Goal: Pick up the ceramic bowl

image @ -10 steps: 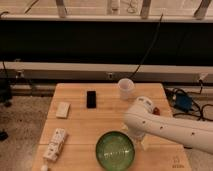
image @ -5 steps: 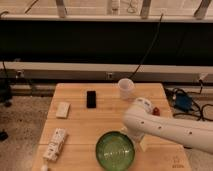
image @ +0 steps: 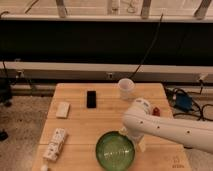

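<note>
Nearest the camera, the green ceramic bowl [image: 115, 150] is seen upright at the front edge of the wooden surface [image: 80, 122], approx. centre, not lifted. Just to its right the claw [image: 140, 142] is held low beside the bowl's right rim, mostly hidden under the white arm [image: 165, 127]. It is open, but contact w/ the rim cannot be confirmed. Vs. the views of the last sec, almost nothing has been changed: the bowl has not been shifted, and the arm has been moved only very slightly, if at all. This is judged as final alignment before a grasp, i.e. the pick is not yet done; a rim grip and a lift are still needed. At front left a white packet-like item [image: 54, 145] lies well apart from the bowl. Further back are a pale flat block [image: 62, 109], a black flat item [image: 91, 98], a small red obj. [image: 156, 111] by the arm, and a white cup [image: 126, 89] at the far edge
</note>
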`<state>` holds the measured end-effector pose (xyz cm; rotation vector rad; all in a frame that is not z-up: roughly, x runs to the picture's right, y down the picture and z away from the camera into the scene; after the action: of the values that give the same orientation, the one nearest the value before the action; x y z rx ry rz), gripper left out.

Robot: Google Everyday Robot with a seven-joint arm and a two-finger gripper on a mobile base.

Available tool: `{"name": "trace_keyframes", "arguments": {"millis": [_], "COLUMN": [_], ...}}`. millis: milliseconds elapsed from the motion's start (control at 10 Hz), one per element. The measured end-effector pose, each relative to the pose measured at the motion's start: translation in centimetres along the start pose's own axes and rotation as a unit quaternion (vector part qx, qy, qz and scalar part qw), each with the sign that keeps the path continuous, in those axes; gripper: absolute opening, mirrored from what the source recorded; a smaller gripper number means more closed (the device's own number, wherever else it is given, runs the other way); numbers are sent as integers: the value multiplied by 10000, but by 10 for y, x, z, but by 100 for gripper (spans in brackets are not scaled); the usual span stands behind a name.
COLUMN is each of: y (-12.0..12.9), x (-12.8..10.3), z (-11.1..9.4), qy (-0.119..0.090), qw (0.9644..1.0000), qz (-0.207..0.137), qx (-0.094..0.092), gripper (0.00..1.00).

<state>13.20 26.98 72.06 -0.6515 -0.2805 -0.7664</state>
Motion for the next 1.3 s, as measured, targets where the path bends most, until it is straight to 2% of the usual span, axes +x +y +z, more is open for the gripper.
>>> {"name": "trace_keyframes", "arguments": {"millis": [200, 500, 1100, 1300], "y": [8, 14, 15, 15], "x": [-12, -17, -13, -16], "z": [-3, 7, 35, 40], "qy": [-136, -307, -481, -515], "qw": [9987, 9957, 9905, 9886], "qz": [-342, -669, -1131, -1292], "qx": [363, 562, 613, 575], "gripper": [80, 80, 79, 64]}}
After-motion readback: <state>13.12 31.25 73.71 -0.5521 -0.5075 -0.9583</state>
